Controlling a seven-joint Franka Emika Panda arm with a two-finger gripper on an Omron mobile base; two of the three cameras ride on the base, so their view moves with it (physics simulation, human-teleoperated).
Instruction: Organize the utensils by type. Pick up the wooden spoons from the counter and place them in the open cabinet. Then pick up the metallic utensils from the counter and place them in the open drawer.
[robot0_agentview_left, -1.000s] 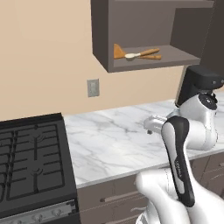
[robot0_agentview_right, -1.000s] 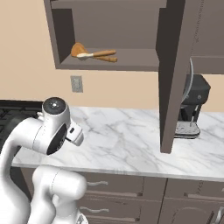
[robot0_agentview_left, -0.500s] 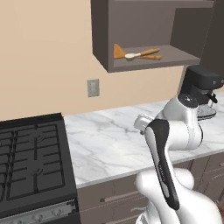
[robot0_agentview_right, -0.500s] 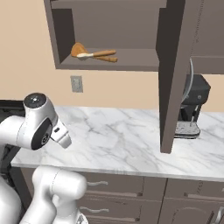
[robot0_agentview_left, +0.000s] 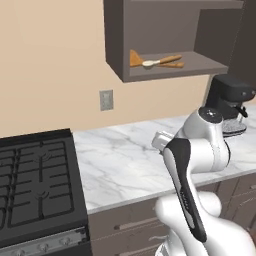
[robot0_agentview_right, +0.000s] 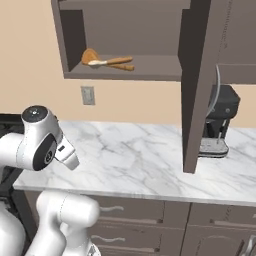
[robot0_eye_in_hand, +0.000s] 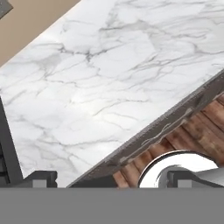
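Note:
Two wooden spoons (robot0_agentview_left: 159, 62) (robot0_agentview_right: 109, 62) lie crossed on the shelf of the open cabinet (robot0_agentview_left: 116, 40) (robot0_agentview_right: 69, 42). The arm is folded low in front of the counter (robot0_agentview_left: 125, 165) (robot0_agentview_right: 145, 155), its hand (robot0_agentview_right: 67, 155) hanging over the counter's front edge. In the hand view my gripper (robot0_eye_in_hand: 113, 178) is open with nothing between its fingertips (robot0_eye_in_hand: 42, 177), looking down on bare marble (robot0_eye_in_hand: 109, 74) and the counter's edge. The metallic utensils and the open drawer are out of view.
A black stove (robot0_agentview_left: 35, 185) adjoins the counter on the left. A dark coffee machine (robot0_agentview_left: 230, 102) (robot0_agentview_right: 220, 120) stands at the right, partly behind the open cabinet door (robot0_agentview_right: 197, 85). Closed drawer fronts (robot0_agentview_right: 150, 215) run below the counter. Wooden floor (robot0_eye_in_hand: 205, 118) lies beyond its edge.
The arm has folded back and swung its hand leftward and lower, away from the cabinet, to the counter's front edge. The spoons stay on the shelf.

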